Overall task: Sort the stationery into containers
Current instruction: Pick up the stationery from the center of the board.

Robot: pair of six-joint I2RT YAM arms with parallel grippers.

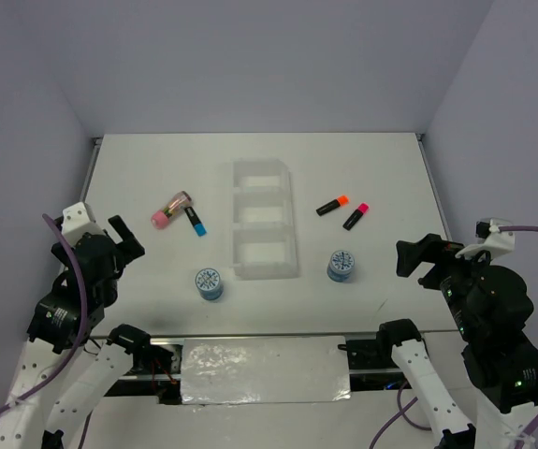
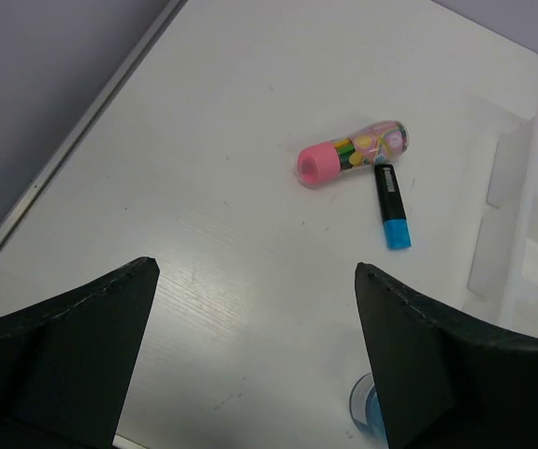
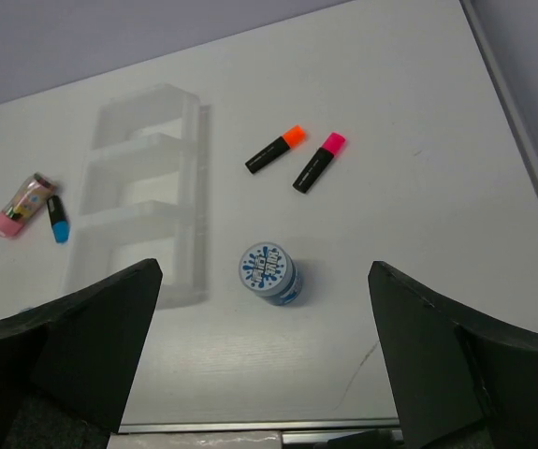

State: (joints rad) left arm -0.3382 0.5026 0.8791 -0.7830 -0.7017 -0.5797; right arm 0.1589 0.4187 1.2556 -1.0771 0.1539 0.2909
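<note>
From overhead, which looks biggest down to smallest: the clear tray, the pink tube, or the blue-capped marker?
1. clear tray, by far the largest
2. pink tube
3. blue-capped marker, shorter and thinner than the tube beside it

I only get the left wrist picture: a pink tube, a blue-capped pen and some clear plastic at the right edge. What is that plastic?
Observer: A clear tray with three compartments in a row, all empty.
Visitor: Any more pens?
Observer: Two, right of the tray: an orange-capped marker and a pink-capped marker, not touching.
Visitor: And the blue thing at my bottom edge?
Observer: A patterned roll standing on end; a second roll stands across the tray from it.
</note>
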